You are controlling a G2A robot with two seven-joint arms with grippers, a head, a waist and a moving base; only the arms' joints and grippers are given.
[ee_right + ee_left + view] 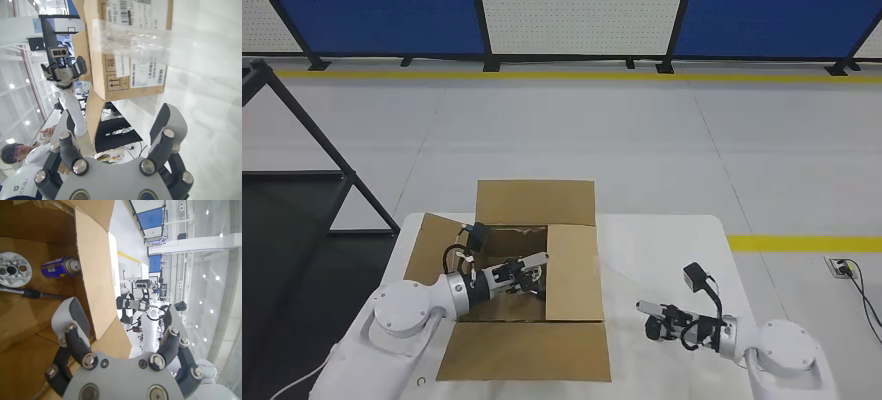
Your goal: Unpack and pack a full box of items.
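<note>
Top view, left end effector (533,272) spread wide at rim of cardboard box (573,285), right end effector (647,317) spread, empty, beside it

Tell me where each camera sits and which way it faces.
Top view: above the arms, looking down at table and open cardboard box; both arms show.
Left wrist view: at the box's rim, facing spray can, metal disc and rod inside; open left gripper shows.
Right wrist view: beside the box, facing its labelled outer wall; open right gripper shows.
All three share the box.

bright even overhead light, ceiling lamps (217,277) glaring, soft shadows, wrist cams w/ fisheye edges
</note>
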